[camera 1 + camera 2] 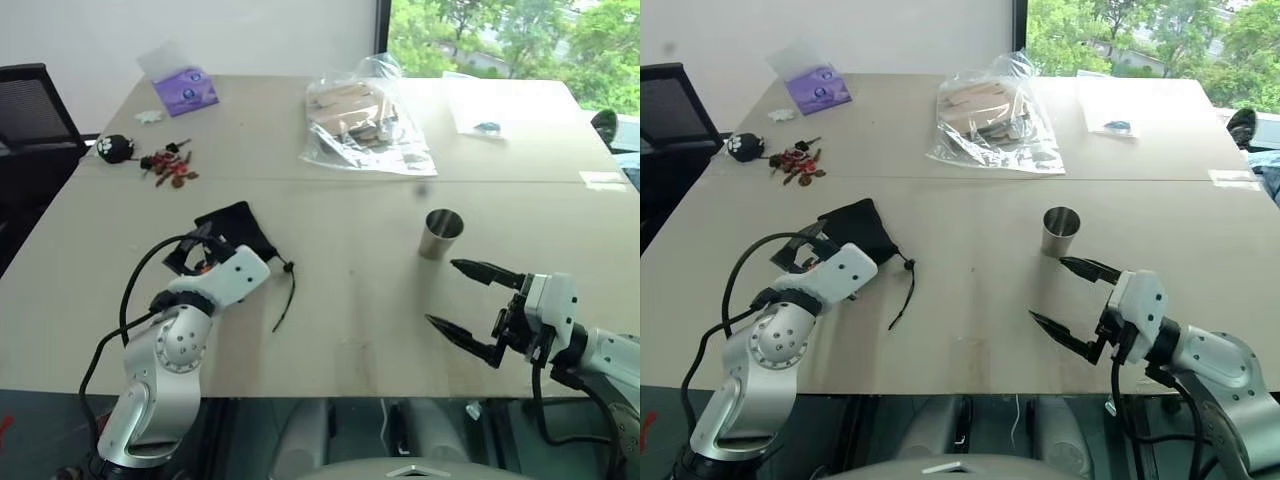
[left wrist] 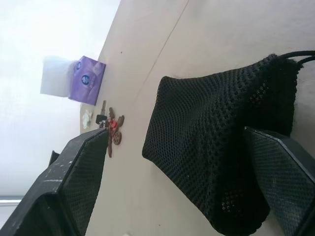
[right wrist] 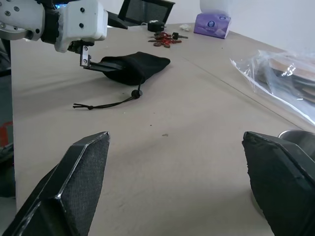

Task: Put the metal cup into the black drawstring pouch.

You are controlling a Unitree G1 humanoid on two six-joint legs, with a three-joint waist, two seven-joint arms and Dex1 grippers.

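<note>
Two end effectors stand wide open and empty — your left end effector (image 1: 190, 252) at the black drawstring pouch (image 1: 238, 228), lying limp on the surface (image 1: 350, 310); your right end effector (image 1: 462, 297) just beside the upright metal cup (image 1: 439, 234); the cup looks rigid, light, likely slippery — grip across its wall mid-height; the pouch is soft, so pinch its mouth.

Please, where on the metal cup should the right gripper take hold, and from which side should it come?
Probably grip the metal cup around its side wall, at about mid-height. It stands upright with its mouth up, apart from the other things. The right gripper is open and level, just on the near side of it, so a level approach from the near side seems simplest, one finger passing each flank.
</note>
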